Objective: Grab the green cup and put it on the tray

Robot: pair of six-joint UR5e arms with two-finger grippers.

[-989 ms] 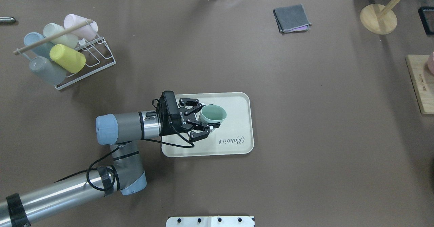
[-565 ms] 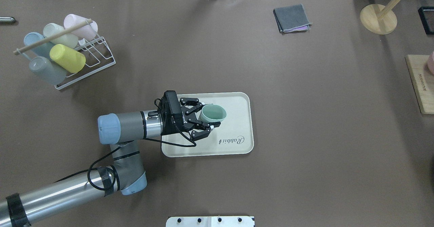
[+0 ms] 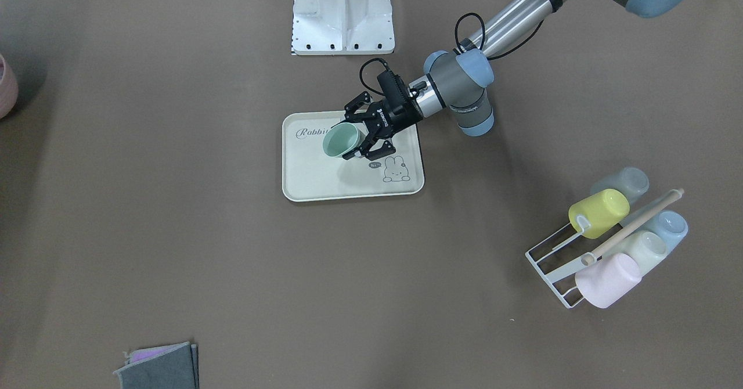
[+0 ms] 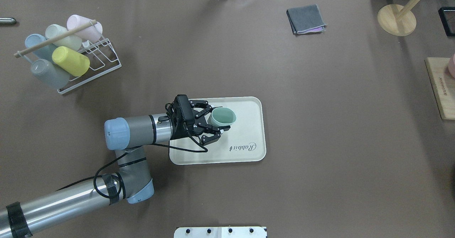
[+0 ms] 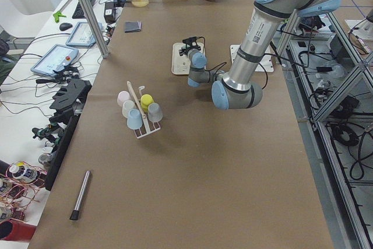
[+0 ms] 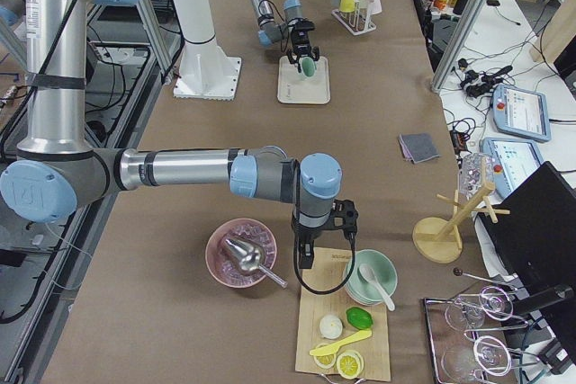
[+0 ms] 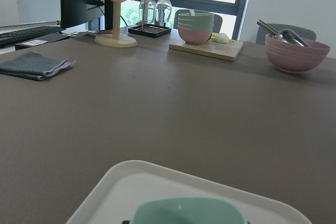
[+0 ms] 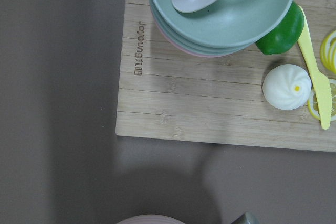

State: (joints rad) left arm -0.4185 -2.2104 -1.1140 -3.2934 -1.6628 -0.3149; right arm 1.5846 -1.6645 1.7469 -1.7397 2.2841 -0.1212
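Observation:
The mint-green cup (image 4: 223, 116) is tilted between the fingers of my left gripper (image 4: 217, 123), which is shut on it over the left-middle part of the cream tray (image 4: 249, 106). In the front-facing view the cup (image 3: 336, 142) hangs in the gripper (image 3: 350, 139) above the tray (image 3: 325, 183) near the "Rabbit" script. The left wrist view shows the cup's rim (image 7: 189, 211) at the bottom edge over the tray (image 7: 131, 187). My right gripper (image 6: 308, 254) hangs over a wooden board at the table's far right. It is open.
A white wire rack (image 4: 89, 58) with several pastel cups stands at the back left. A folded grey cloth (image 4: 305, 19), a wooden stand (image 4: 396, 19) and a wooden board (image 4: 440, 87) lie to the right. The board (image 8: 210, 108) holds stacked bowls, a bun and a lime.
My left gripper has turned a little at the wrist and sunk lower over the tray with the green cup still in it. The cup looks about the same from above.

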